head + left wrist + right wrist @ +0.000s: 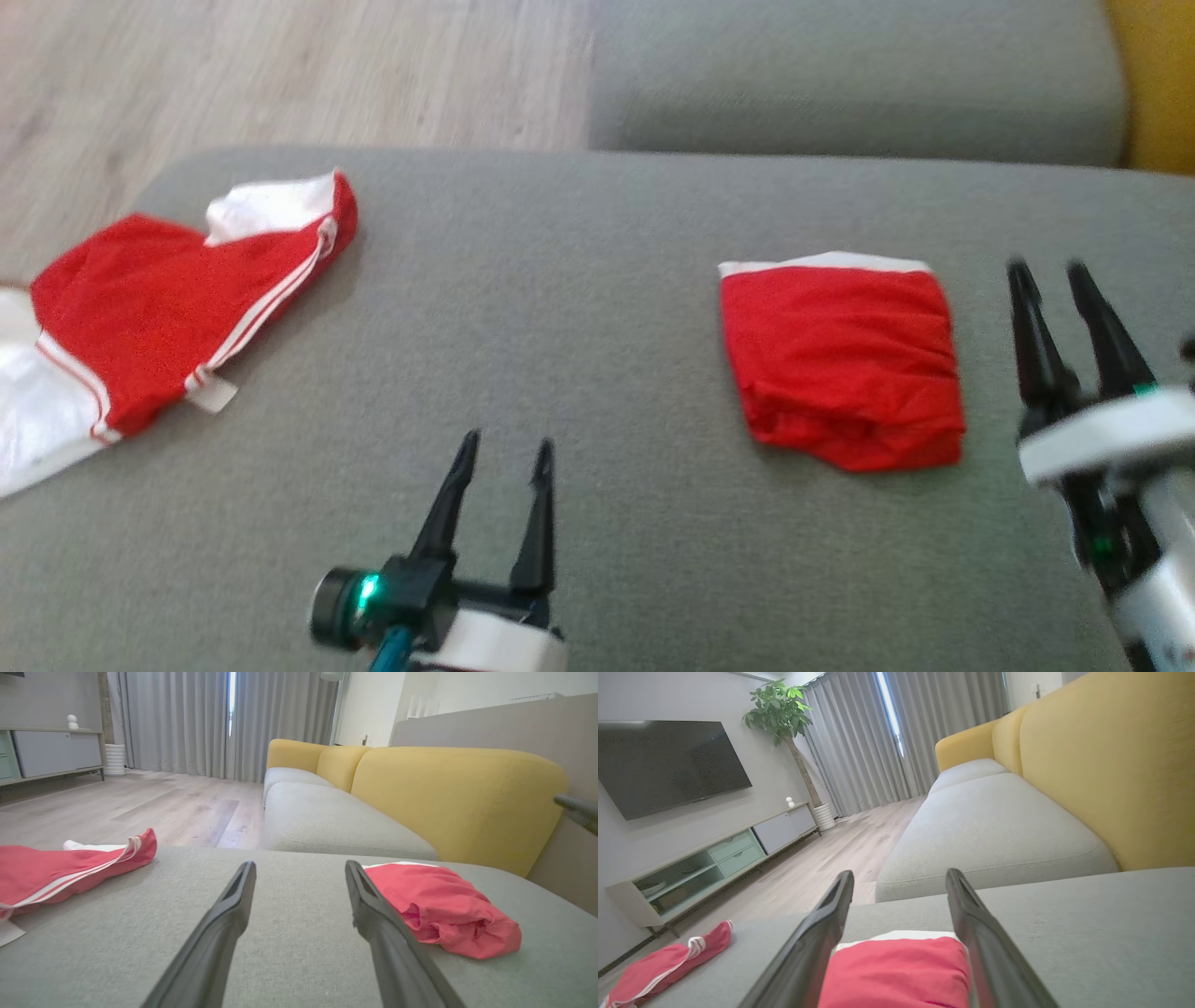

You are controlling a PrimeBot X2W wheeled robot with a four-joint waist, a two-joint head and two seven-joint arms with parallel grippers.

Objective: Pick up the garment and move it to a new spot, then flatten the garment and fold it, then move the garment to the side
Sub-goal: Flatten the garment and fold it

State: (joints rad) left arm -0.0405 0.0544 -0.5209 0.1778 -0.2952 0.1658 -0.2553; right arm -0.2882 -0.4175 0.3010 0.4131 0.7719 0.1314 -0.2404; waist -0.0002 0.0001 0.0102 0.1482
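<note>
Left gripper (510, 439), right gripper (1047, 267), both unclenched, above grey cushion (579, 327); wooden floor (280, 75) beyond.

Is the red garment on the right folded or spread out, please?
Folded: the red garment lies as a compact rectangle with layered edges showing.

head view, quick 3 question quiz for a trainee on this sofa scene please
1. True or false: the right hand grips the folded red fabric garment.
2. The crumpled red and white striped garment lies mostly on: A a wooden table; B the grey fabric sofa cushion; C a blue rug.
3. Fill in: the left hand has its fingers ___ (open or shut).
Key: 1 false; 2 B; 3 open.
</note>
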